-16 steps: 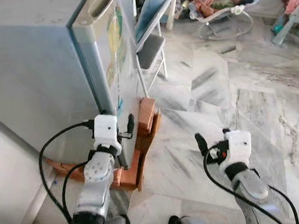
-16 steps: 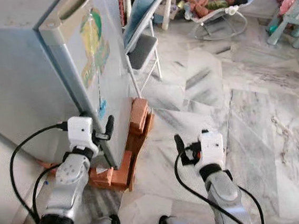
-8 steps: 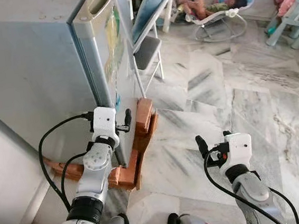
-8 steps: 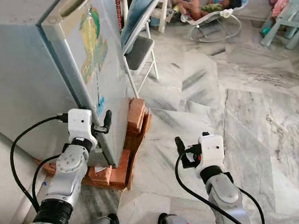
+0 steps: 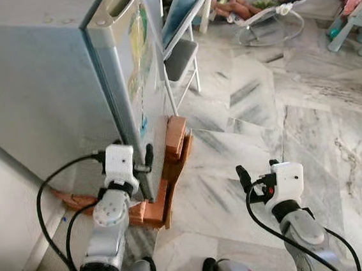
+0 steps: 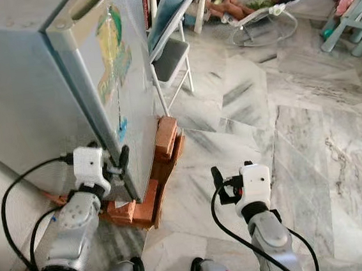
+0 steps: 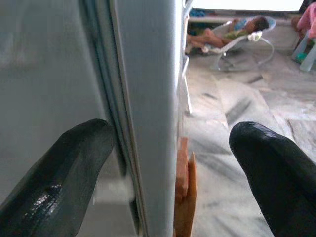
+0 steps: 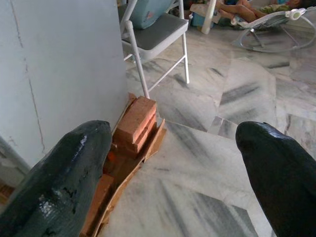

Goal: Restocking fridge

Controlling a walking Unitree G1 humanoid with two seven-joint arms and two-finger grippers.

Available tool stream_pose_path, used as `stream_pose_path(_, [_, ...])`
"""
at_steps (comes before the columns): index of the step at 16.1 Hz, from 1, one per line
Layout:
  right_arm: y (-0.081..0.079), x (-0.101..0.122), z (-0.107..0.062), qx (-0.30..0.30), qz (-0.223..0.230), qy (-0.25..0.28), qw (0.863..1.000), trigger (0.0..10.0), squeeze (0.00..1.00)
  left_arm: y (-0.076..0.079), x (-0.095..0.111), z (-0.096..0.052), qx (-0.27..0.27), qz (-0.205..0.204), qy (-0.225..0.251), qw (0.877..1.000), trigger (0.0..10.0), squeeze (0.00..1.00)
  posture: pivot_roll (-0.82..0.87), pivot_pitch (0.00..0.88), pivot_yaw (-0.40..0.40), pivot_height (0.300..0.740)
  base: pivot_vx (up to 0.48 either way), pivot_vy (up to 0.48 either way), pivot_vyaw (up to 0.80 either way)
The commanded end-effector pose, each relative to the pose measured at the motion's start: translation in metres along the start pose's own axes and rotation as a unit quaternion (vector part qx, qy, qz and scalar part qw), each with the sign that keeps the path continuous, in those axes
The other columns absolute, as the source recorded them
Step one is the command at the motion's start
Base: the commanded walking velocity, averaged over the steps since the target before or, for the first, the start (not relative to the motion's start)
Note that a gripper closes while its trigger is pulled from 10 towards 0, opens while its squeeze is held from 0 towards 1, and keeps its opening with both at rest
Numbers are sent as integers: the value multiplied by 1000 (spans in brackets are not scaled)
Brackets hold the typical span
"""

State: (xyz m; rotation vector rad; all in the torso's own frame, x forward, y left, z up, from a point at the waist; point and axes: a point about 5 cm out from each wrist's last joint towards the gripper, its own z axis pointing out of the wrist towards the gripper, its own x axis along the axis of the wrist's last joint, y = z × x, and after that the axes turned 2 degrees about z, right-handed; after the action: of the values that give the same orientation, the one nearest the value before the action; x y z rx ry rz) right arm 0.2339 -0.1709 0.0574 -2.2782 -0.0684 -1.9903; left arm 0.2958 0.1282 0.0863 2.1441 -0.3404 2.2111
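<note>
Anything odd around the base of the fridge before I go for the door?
Yes. The fridge stands propped on loose bricks stacked unevenly at its front corner, so it may be unsteady. The left end effector is open, straddling the door edge. The door looks shut.

Fridge point(image 5: 47, 78) top cut off by frame; stickers point(image 6: 112, 52) illegible.

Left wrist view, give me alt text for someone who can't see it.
The left gripper is open, its two black fingers straddling the front corner edge of a grey fridge at its door seam. Reddish bricks sit under the fridge's base on a marble floor, and a baby bouncer stands in the background.
</note>
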Motion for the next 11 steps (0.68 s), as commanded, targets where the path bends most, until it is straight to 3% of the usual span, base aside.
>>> stream_pose_path(1, [1,2,0,-4,-3,1,1000,10000,0,1,4,2,-2,0,5,1000,10000,0,79,146,-69,740,0,0,0])
stream_pose_path(9, [1,1,1,-4,-3,1,1000,10000,0,4,9,11,-15,1,10,1000,10000,0,72,143,-66,740,0,0,0])
stream_pose_path(11, [0,-3,-1,7,-5,-16,1000,10000,0,7,15,22,-18,2,16,1000,10000,0,79,142,-72,740,0,0,0])
